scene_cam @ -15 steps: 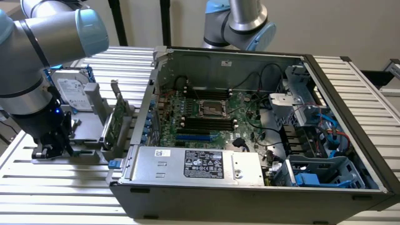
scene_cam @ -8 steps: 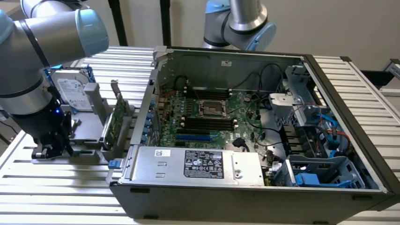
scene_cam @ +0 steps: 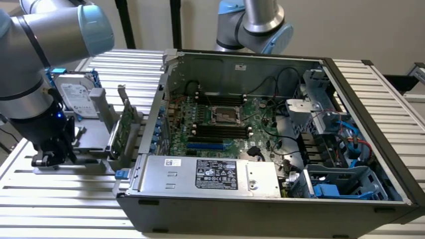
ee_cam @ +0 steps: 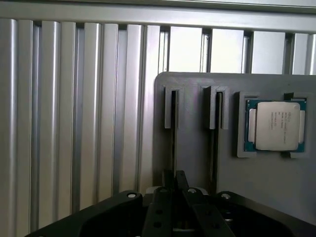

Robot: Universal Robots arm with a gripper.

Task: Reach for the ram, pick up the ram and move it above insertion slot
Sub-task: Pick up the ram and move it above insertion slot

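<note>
Reach: judged complete. Grasp: apparently made, with tool (ee_cam: pixel 174 177) closed together on the thin top edge of the ram (ee_cam: pixel 173 129). Lift and transfer to above the slot (scene_cam: pixel 219 130): not yet done.

Location of ram: seated on edge in a groove of the grey holder (ee_cam: pixel 193 148) on the tabletop (ee_cam: pixel 74 123), near the CPU (ee_cam: pixel 276 126) and well apart from the case (scene_cam: pixel 265 204).

Orientation: long axis level, along the groove, running from the tool toward the holder's far edge; thin edge up, flat faces vertical.
</note>
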